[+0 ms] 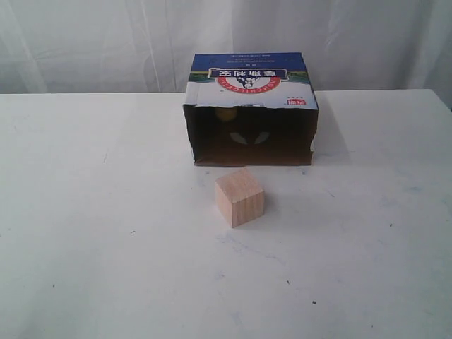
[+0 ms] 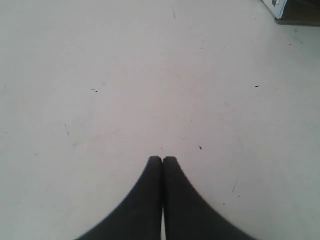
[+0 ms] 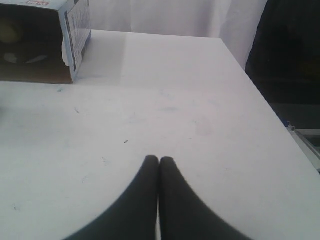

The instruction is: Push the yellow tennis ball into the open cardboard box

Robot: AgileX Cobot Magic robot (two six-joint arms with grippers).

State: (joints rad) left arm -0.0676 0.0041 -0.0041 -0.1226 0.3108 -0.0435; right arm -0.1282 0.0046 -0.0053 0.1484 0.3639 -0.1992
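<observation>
Over bare desk [image 2: 150, 75], short of its far edge, the left gripper [image 2: 162, 159] and right gripper [image 3: 159, 159] are each seen pressed shut, with nothing held. Ahead of both, at mid far edge, the open cardboard box [image 1: 251, 85] is laid mouth toward the near edge, and the yellow tennis ball [image 1: 226, 113] is already lodged deep inside, leftward, so no push is judged needed. A wooden cube [image 1: 239, 196] is stood just before the mouth; the nearer arm cannot be told.

Bright diffuse light; white table [image 1: 106, 247] slightly washed out, no hard glare. Ext view soft, low-res. Open cardboard box [image 1: 251, 92] interior nearly black, w/ soft shadow on its right. Wooden cube [image 1: 239, 197] throws faint shadow rightward. Rt wrist view: bkgd past table edge underexposed.
</observation>
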